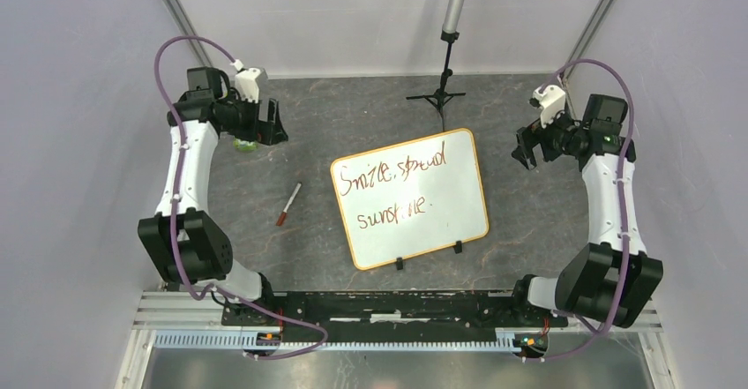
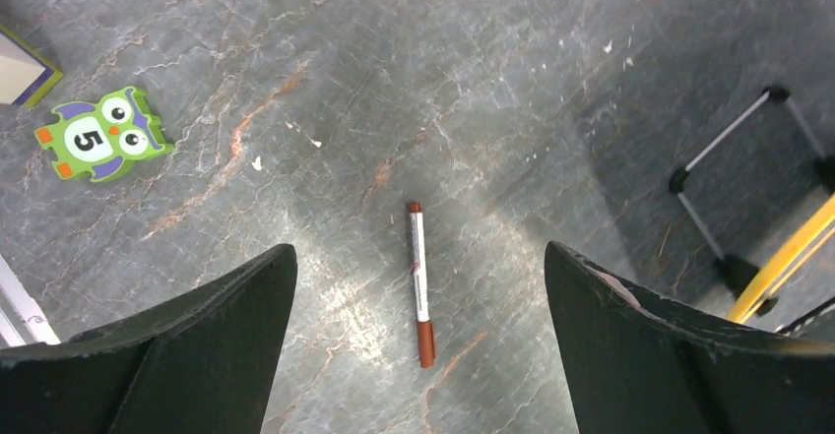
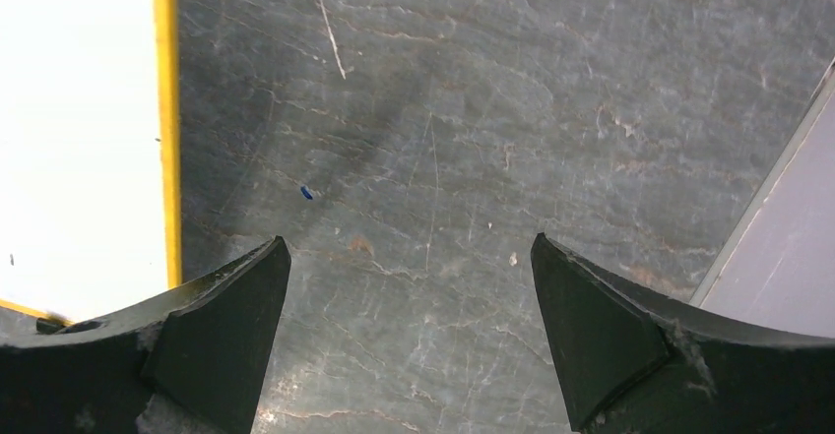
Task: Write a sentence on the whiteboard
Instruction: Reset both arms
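Note:
The whiteboard (image 1: 410, 198) lies flat in the middle of the table, slightly rotated, with an orange-tan frame and two black clips on its near edge. The sentence (image 1: 395, 190) runs across it in two lines of dark red handwriting. A red-capped marker (image 1: 288, 204) lies on the table left of the board; the left wrist view shows the marker (image 2: 420, 283) lying free between the wide-apart fingers. My left gripper (image 1: 269, 129) hovers open at the back left. My right gripper (image 1: 527, 153) hangs open right of the board, whose edge (image 3: 165, 119) shows in its wrist view.
A green owl tile with the number 5 (image 2: 101, 135) lies under the left arm. A black tripod stand (image 1: 438, 89) with a grey pole rises at the back centre. Grey walls close in on both sides. The table is dark marbled stone.

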You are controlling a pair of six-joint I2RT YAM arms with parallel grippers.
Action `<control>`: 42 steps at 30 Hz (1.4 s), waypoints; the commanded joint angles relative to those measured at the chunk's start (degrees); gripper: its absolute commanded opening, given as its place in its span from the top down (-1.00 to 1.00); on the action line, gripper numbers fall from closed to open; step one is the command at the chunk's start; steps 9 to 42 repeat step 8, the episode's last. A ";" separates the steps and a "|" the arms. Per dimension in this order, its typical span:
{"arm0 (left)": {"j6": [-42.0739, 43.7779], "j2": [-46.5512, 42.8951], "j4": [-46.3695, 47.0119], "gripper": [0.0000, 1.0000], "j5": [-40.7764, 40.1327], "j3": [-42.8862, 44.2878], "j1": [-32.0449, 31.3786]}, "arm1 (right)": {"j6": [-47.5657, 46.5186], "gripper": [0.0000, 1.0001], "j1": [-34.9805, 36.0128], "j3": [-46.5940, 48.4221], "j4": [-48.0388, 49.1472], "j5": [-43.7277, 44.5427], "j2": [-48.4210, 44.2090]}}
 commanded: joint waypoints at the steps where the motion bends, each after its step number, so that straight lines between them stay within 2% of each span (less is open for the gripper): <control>1: -11.47 -1.92 7.33 -1.00 -0.85 -1.96 1.37 | 1.05 -0.96 -2.57 0.26 2.48 -0.44 2.59; 8: -12.84 -3.19 10.55 -1.00 -4.53 -7.43 2.84 | 2.66 -0.96 -4.04 -2.43 4.66 -1.67 3.97; 42: -12.84 -3.19 10.55 -1.00 -4.53 -7.43 2.84 | 2.66 -0.96 -4.04 -2.43 4.66 -1.67 3.97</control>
